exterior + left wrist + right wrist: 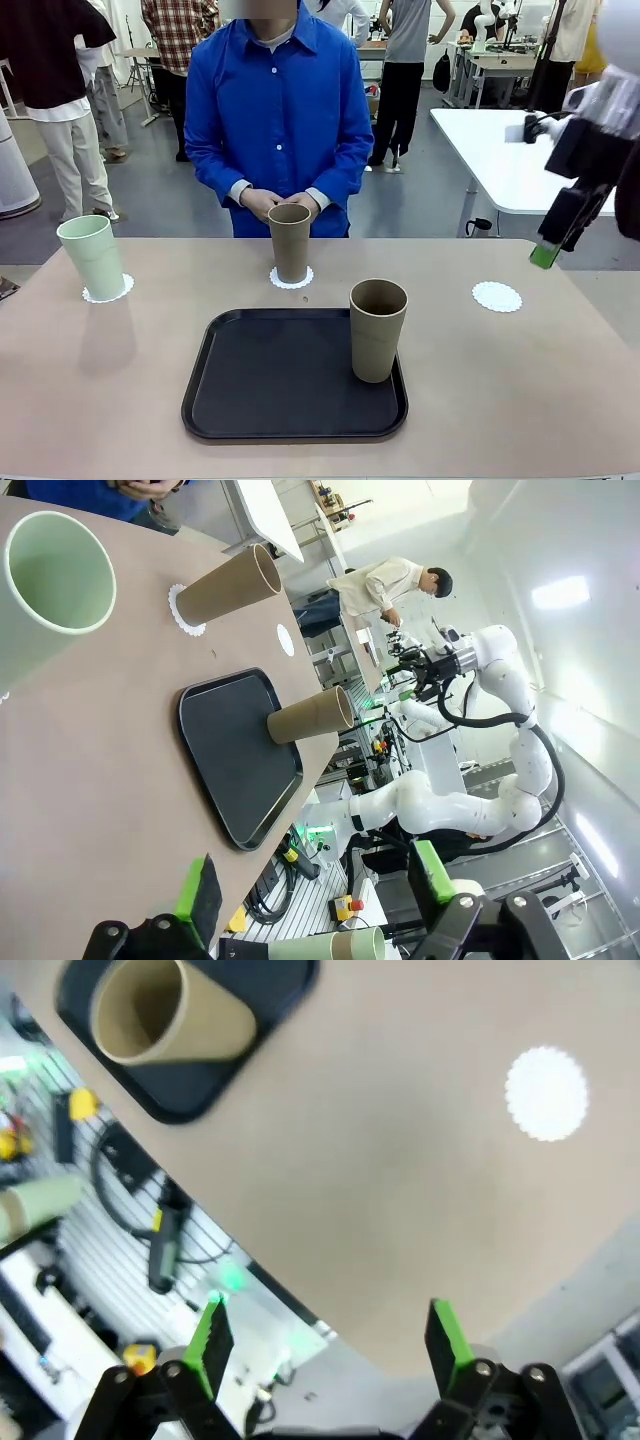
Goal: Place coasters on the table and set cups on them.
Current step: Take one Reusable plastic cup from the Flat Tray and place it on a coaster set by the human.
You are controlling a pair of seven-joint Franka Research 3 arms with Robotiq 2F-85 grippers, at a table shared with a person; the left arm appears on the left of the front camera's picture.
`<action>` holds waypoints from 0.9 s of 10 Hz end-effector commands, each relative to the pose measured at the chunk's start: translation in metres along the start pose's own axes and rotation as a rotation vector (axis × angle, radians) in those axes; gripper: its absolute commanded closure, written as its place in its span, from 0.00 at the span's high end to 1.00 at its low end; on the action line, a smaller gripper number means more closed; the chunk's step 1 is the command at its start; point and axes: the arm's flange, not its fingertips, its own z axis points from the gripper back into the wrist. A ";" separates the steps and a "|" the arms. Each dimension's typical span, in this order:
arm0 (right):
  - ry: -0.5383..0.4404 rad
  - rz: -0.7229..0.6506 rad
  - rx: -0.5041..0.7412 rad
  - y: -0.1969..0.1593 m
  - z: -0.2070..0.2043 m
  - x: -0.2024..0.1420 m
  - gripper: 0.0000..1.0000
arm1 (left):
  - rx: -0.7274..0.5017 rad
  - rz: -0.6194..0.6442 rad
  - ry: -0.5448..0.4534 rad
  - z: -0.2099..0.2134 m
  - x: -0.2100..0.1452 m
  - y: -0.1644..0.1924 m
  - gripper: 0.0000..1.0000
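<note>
A mint green cup [92, 257] stands on a coaster [107, 292] at the far left of the table [120, 380]. One tan cup [290, 242] stands on a second coaster [291, 279] at the far middle. Another tan cup [378, 330] stands in the black tray [260, 380]. A third coaster [497, 296] lies bare at the right. My right gripper [548, 250] hangs open high above the table's right edge; its own view shows the bare coaster [546, 1093] and the tray cup [165, 1020]. My left gripper [315, 885] is open, off the table's left, facing across the table.
The person stands at the far side with hands [280, 203] clasped just behind the middle cup. A white table [500, 160] stands behind at the right. Bare tabletop lies around the tray's left and right sides.
</note>
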 end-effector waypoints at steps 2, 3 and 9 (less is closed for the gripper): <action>-0.004 0.121 -0.017 0.002 -0.021 0.013 1.00 | -0.010 -0.011 -0.011 0.000 -0.003 -0.002 1.00; -0.016 0.129 0.007 0.002 -0.029 0.014 1.00 | -0.010 -0.011 -0.011 0.000 -0.003 -0.002 1.00; -0.455 0.401 0.169 -0.005 -0.032 -0.003 1.00 | -0.010 -0.011 -0.011 0.000 -0.003 -0.002 1.00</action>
